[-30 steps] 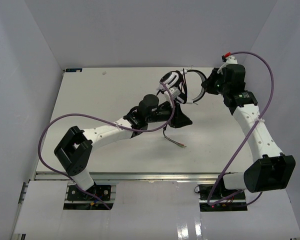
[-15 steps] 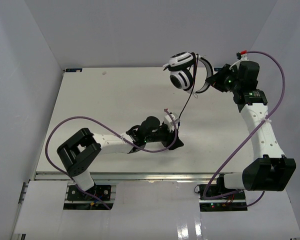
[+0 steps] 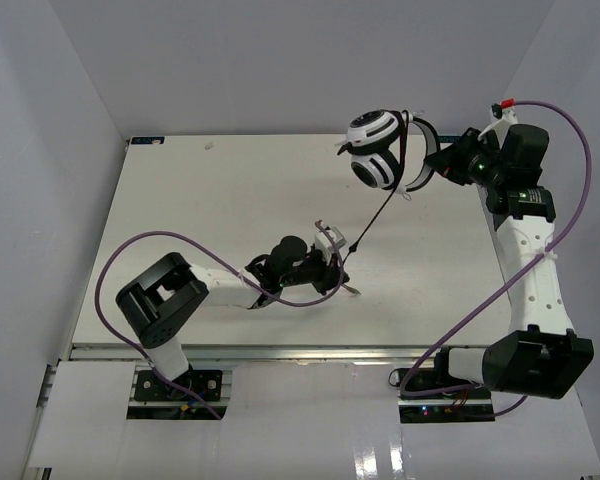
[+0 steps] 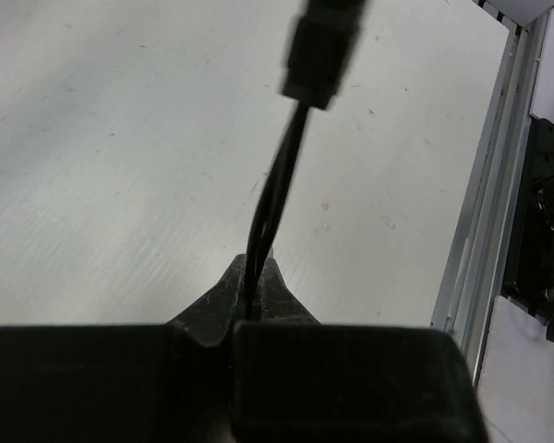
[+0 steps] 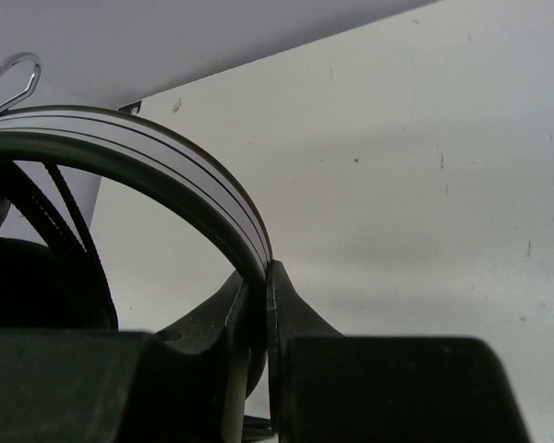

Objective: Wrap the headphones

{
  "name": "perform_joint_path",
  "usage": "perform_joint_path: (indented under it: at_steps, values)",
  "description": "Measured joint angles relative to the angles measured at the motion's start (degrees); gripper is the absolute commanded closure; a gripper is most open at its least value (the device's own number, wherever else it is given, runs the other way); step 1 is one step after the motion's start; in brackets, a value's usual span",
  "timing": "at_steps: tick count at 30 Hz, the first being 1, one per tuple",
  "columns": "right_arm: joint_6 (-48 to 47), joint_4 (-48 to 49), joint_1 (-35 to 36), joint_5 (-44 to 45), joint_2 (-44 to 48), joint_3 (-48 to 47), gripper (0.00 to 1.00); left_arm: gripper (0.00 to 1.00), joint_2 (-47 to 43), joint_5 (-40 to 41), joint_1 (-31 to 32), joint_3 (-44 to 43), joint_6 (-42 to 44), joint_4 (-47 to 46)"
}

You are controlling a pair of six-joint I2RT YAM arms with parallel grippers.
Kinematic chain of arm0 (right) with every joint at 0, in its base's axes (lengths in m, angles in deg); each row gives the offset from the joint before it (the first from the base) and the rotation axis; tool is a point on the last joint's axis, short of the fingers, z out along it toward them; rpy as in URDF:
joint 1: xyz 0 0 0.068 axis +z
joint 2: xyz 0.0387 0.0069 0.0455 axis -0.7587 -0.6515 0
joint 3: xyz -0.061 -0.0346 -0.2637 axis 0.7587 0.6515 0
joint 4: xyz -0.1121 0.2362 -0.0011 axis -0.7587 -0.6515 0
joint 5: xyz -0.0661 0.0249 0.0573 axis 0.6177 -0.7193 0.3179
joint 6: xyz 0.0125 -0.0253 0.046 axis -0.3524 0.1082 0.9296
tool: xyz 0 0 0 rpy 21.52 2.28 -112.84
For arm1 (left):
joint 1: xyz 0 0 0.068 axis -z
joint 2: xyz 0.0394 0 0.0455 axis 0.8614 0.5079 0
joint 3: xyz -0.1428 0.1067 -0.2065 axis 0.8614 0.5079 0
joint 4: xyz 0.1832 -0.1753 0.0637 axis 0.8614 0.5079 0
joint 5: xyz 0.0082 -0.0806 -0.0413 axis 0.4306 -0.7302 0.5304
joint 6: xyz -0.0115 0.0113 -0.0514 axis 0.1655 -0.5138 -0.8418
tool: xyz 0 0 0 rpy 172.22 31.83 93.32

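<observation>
The headphones (image 3: 375,148) hang in the air at the back right of the table, white cups side by side. My right gripper (image 3: 443,166) is shut on their black-and-white headband (image 5: 180,175), which arches away to the left in the right wrist view. The thin dark cable (image 3: 380,210) runs taut from the cups down to my left gripper (image 3: 342,268), low over the table's middle. In the left wrist view the left gripper (image 4: 256,295) is shut on two strands of the cable (image 4: 282,175), with a dark splitter blurred above.
The white table (image 3: 210,220) is walled by grey panels on three sides. A metal rail (image 4: 480,212) runs along its near edge, close to the left gripper. Purple arm cables (image 3: 570,200) loop beside both arms.
The right gripper has lifted the headphones up and to the right. The left gripper moved down and shut on the cable, which is now pulled taut.
</observation>
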Motion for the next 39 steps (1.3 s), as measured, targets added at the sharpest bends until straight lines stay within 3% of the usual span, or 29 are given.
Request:
perform_joint_path:
  at_steps: [3,7,12,19,24,32,39]
  values:
    - [-9.65,1.55,-0.3,-7.58,2.91,1.41,0.92,1.0,-2.07,-2.67,-4.59,1.66,-0.55,-0.23]
    - [-26.23,1.67,-0.2,-20.2,10.14,5.73,0.92,1.0,-2.59,-12.33,-11.62,-0.45,-1.61,2.19]
    - [-50.18,-6.74,2.39,-26.66,14.29,5.98,0.92,1.0,-0.08,-22.53,-16.53,-12.27,-0.21,14.04]
    - [-65.35,-5.66,6.62,-9.53,16.91,18.07,0.92,1.0,-1.23,-28.67,-20.61,-19.98,-0.82,26.48]
    - [-65.69,1.54,12.03,3.99,15.75,23.74,0.92,1.0,-1.36,-33.31,-19.17,-24.21,-4.77,31.29]
    - [-61.05,21.04,27.91,35.72,11.72,30.2,0.92,1.0,-0.02,-40.8,-18.21,-31.88,-11.52,40.24]
    - [-59.97,29.19,32.83,48.47,6.25,31.83,0.92,0.98,6.95,-44.49,-17.85,-36.98,-12.39,49.8]
